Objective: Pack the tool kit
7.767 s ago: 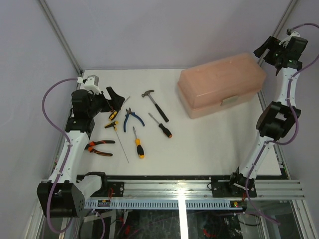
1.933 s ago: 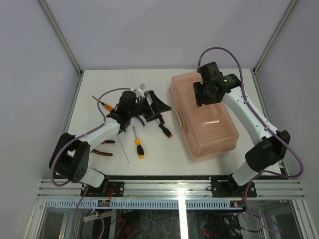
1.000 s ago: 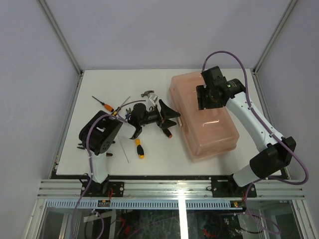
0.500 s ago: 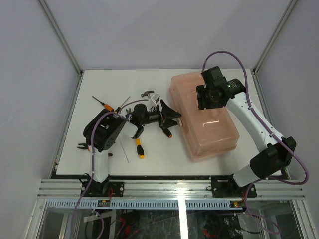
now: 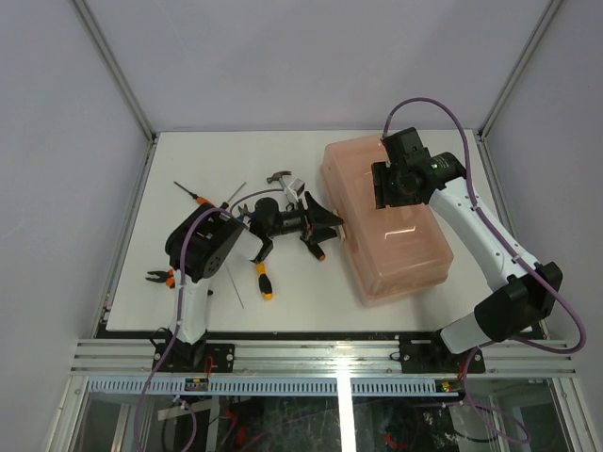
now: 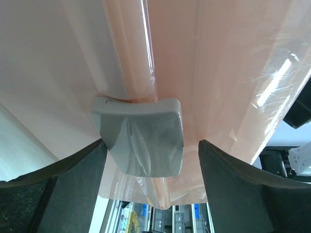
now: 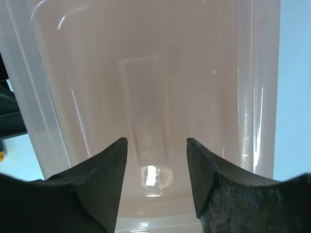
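Observation:
The salmon-pink tool kit box (image 5: 400,240) lies closed at the right of the table. My left gripper (image 5: 336,221) reaches sideways to its left wall. In the left wrist view the grey latch (image 6: 141,138) sits between the open jaws of the left gripper (image 6: 151,141), close to the left finger (image 6: 63,189). My right gripper (image 5: 394,191) hangs open over the lid, and its fingers (image 7: 92,194) straddle a moulded rectangle on the lid (image 7: 146,107). A hammer (image 5: 279,177), an orange-black screwdriver (image 5: 315,248) and a yellow-black screwdriver (image 5: 263,281) lie beside the left arm.
A small orange screwdriver (image 5: 193,195) lies at the far left. Orange pliers (image 5: 158,277) poke out from under the left arm's elbow. A thin metal rod (image 5: 234,282) lies near the yellow screwdriver. The table's front edge (image 5: 283,331) borders the rail.
The left jaws have narrowed round the grey latch, and the left arm's elbow has shifted slightly. The right gripper stays over the lid.

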Robot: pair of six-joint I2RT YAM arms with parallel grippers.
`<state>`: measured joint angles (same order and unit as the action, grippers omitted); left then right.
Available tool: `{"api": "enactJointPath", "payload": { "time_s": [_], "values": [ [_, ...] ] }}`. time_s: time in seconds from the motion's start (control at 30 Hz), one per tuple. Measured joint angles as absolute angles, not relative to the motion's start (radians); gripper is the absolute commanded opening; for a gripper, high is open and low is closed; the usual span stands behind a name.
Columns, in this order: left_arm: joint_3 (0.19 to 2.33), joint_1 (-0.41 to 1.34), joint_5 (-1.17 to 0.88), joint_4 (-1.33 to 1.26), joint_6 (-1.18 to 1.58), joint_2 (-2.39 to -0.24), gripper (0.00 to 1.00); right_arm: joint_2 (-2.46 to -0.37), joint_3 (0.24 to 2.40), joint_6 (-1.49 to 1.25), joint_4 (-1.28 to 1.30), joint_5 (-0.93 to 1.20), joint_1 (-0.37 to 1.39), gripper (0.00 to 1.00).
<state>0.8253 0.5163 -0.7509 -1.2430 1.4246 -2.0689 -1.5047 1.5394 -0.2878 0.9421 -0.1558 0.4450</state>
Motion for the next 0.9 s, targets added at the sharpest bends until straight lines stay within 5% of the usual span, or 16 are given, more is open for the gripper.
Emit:
{"api": "enactJointPath", "payload": {
  "time_s": [0.2, 0.63, 0.9],
  "values": [
    [0.836, 0.516, -0.755, -1.246, 1.430, -2.089, 0.57, -1.504, 1.539, -0.287, 0.943, -0.156, 0.445, 0.59],
    [0.855, 0.517, -0.761, -1.264, 1.448, -2.114, 0.01, -1.479, 1.513, -0.288, 0.949, -0.155, 0.445, 0.58],
    [0.855, 0.517, -0.766, -1.207, 1.428, -2.094, 0.00, -1.468, 1.501, -0.288, 0.941, -0.155, 0.445, 0.58]
  ]
}}
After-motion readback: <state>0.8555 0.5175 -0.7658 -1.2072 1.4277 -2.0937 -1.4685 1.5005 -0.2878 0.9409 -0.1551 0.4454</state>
